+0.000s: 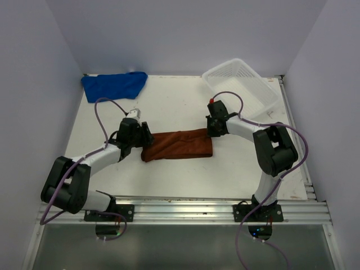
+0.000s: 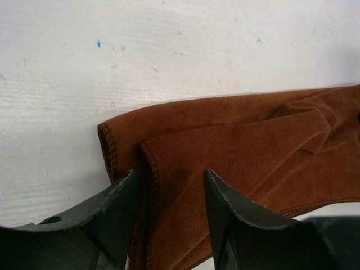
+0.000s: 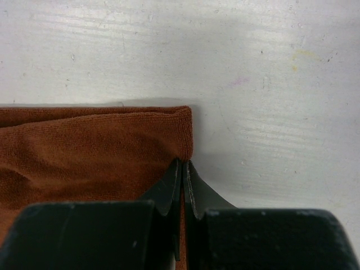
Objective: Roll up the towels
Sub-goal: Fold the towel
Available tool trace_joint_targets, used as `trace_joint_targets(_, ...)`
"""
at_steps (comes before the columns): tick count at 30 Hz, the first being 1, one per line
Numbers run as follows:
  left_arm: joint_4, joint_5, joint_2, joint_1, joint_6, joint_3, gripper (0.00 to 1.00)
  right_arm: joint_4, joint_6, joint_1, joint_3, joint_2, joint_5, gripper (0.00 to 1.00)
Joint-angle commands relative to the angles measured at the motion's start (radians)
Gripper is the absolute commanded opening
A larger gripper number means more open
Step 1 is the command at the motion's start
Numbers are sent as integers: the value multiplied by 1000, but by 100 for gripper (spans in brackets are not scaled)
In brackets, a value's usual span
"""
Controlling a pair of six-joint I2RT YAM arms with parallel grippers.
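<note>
step: rust-brown towel [image 1: 177, 145] mid-frame, not yet rolled | left end effector [image 2: 170, 179]: jaws apart astride hem | right end effector [image 3: 183, 169]: clamped on opposite edge | next: likely pinch hem, begin roll

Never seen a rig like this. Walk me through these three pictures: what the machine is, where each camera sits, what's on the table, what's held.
These are two robot arms bolted at the near edge of a white table, each ending in a two-finger gripper. The wide picture looks down from above and behind; the other two come from wrist cameras. On the table lie a rust-brown towel folded into a strip, a blue towel crumpled far left, and a white mesh basket far right. The left gripper stands open over the brown towel's left end; the right gripper is shut, pinching its right edge.
</note>
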State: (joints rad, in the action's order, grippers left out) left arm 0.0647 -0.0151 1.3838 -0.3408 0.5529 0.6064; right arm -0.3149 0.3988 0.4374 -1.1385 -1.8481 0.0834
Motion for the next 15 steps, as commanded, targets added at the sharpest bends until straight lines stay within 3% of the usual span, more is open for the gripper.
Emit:
trace_joint_targets(1, 107, -14, 8, -1, -27, 20, 53, 13, -15, -3, 22, -56, -28, 0)
trace_joint_targets(5, 118, -11, 38, -1, -33, 10, 42, 14, -14, -3, 19, -62, -30, 0)
trace_joint_targets(10, 129, 4, 63, 0, -24, -7, 40, 13, -14, -9, 19, -62, -27, 0)
trace_joint_targets(15, 126, 10, 63, -1, -11, 0, 31, 13, -14, -9, 20, -63, -33, 0)
